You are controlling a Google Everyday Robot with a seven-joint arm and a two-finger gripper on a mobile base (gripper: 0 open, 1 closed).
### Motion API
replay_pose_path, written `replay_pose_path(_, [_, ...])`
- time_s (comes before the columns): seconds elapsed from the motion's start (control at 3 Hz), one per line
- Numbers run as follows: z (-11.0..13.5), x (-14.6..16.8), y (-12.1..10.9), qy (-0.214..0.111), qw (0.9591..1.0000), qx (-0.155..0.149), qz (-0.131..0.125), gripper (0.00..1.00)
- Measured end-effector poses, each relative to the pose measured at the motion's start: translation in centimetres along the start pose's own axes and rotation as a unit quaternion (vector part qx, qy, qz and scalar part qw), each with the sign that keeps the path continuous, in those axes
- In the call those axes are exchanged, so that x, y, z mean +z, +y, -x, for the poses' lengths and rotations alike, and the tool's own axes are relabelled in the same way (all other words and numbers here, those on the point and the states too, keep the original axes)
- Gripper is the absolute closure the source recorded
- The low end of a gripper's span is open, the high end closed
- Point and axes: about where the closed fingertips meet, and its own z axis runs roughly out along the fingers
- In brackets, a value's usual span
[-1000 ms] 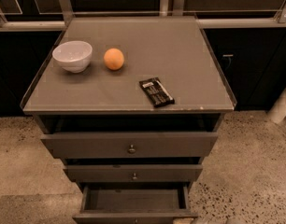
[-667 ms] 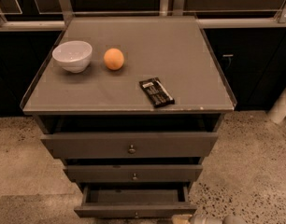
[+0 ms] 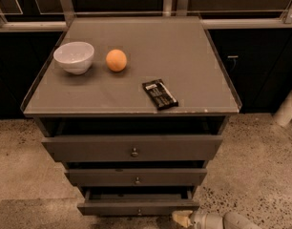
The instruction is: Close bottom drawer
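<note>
Honestly, the bottom drawer [image 3: 112, 207] still looks well open, needs a good bit more pushing from the claw [image 3: 182, 218] right below its front (can't tell if it's spread or pressed together).

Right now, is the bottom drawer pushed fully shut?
No, the bottom drawer stands out from the cabinet, a dark strip of its inside showing, with the gripper low at its front's right end.
</note>
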Motion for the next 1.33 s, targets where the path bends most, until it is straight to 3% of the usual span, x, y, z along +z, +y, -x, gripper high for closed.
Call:
replay_pose_path(0.67, [1.1,3.5,-2.7,-0.02,0.999,-0.018,-0.037,1.0])
replay_pose_path(1.0, [3.1,6.5,-3.8,-0.039,0.9982,-0.025,-0.038,1.0])
replay_pose_path(1.33, [3.1,6.5,-3.8,-0.04,0.9981,-0.025,-0.038,1.0])
